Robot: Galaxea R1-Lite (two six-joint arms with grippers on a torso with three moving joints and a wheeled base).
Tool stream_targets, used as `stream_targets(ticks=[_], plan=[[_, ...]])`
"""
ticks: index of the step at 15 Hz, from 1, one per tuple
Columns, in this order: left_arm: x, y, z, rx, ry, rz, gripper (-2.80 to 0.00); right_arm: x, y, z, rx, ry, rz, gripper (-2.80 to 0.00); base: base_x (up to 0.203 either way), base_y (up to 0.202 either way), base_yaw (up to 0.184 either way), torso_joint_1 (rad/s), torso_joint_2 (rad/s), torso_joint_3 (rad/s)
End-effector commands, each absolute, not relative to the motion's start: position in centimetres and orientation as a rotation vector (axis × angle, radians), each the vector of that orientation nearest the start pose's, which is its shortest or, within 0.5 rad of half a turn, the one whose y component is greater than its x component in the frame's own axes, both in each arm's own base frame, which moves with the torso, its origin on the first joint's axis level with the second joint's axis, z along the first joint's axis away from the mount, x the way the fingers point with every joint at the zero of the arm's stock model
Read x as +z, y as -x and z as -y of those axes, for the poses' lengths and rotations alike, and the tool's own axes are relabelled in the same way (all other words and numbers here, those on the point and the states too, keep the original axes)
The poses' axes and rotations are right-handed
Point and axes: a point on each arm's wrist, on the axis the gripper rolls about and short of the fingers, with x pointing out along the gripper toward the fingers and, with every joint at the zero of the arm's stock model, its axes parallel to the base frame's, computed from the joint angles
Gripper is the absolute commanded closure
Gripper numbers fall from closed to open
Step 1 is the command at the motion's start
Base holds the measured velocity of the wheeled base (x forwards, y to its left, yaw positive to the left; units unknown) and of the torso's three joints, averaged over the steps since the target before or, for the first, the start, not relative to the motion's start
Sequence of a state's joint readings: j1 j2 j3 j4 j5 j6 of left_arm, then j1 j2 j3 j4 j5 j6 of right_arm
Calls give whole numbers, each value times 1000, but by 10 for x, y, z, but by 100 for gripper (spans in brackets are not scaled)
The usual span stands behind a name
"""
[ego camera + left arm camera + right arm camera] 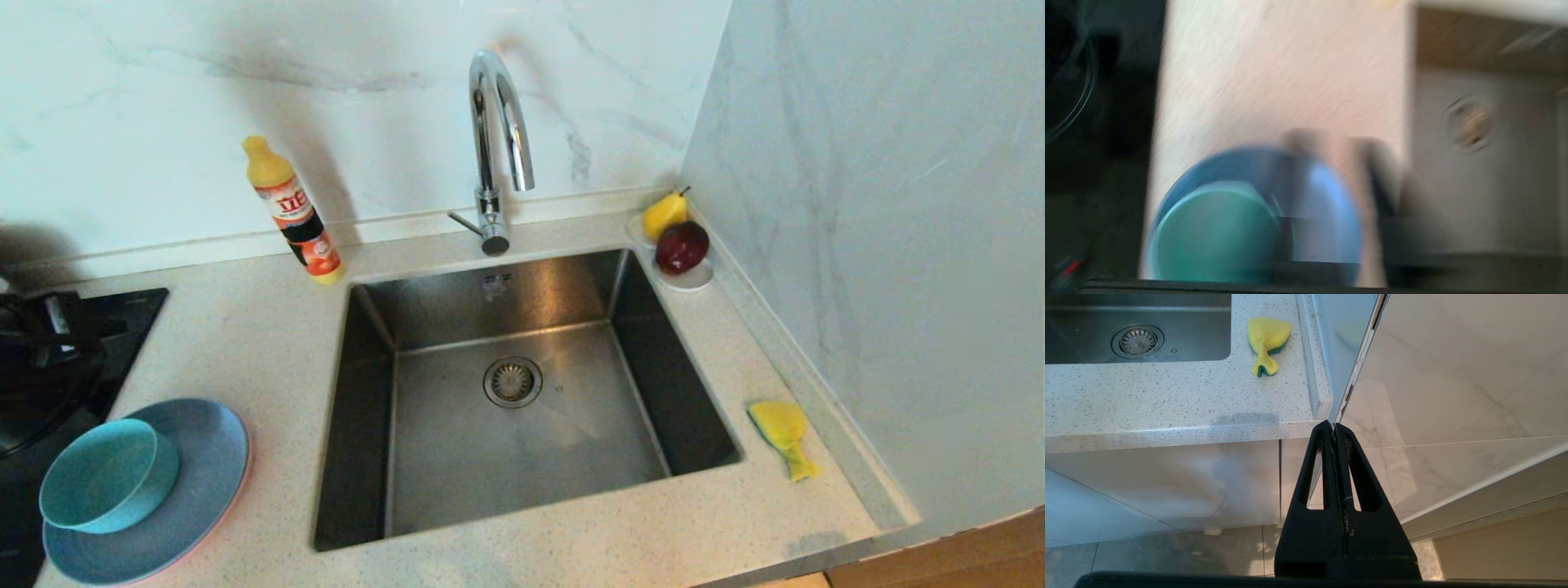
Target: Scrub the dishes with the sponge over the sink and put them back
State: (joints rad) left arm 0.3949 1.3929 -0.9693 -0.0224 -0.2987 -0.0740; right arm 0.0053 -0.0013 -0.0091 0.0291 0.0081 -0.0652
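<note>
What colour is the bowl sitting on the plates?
The bowl is teal, a blue-green; the head view shows it best.

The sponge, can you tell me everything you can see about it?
The sponge is small, yellow foam with a dark green scouring layer showing at its edge. It looks squashed out of shape: wide at one end, pinched to a narrow twisted tail at the other. It lies on the speckled countertop, between the sink and the side wall. Nothing else touches it.
</note>
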Motion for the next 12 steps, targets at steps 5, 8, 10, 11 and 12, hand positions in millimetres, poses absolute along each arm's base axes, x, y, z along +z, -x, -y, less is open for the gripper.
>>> stream_targets(ticks=[5, 8, 10, 11, 12], plan=[[318, -211, -47, -35, 134, -112, 0, 75, 24, 0, 15, 66, -18, 0, 0, 0, 0, 0, 0, 0], [339, -175, -21, -132, 94, -25, 0, 75, 24, 0, 14, 66, -18, 0, 0, 0, 0, 0, 0, 0], [340, -131, -7, -184, 37, 15, 0, 75, 24, 0, 14, 66, -18, 0, 0, 0, 0, 0, 0, 0], [334, -104, -3, -198, 4, 34, 0, 75, 24, 0, 16, 64, -19, 0, 0, 0, 0, 0, 0, 0], [322, -74, 0, -208, -31, 60, 0, 75, 24, 0, 15, 64, -19, 0, 0, 0, 0, 0, 0, 0]])
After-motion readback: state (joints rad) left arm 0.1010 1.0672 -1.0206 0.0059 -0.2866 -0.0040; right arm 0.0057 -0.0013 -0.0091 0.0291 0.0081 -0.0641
